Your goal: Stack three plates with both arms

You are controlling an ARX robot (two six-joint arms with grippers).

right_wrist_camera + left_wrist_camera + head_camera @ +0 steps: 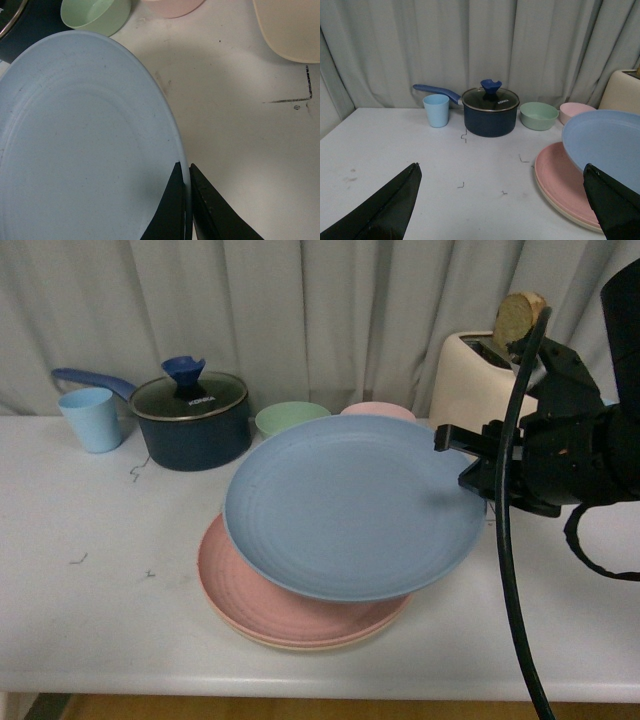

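The light blue plate [350, 505] hangs tilted in the air over the stack, gripped at its right rim by my right gripper [462, 458], which is shut on it. In the right wrist view the jaws pinch the light blue plate's [85, 145] rim at my right gripper [186, 167]. The pink plate [262, 602] lies on the beige-cream plate [300, 646], of which only the edge shows. In the left wrist view my left gripper [502, 172] is open and empty above the table, left of the pink plate [560, 182] and the light blue plate [607, 142].
At the back stand a light blue cup [92, 418], a dark blue lidded pot [192, 420], a green bowl [290, 418], a pink bowl [378, 411] and a cream toaster [478, 375] with bread in it. The white table's [90, 590] front edge is near.
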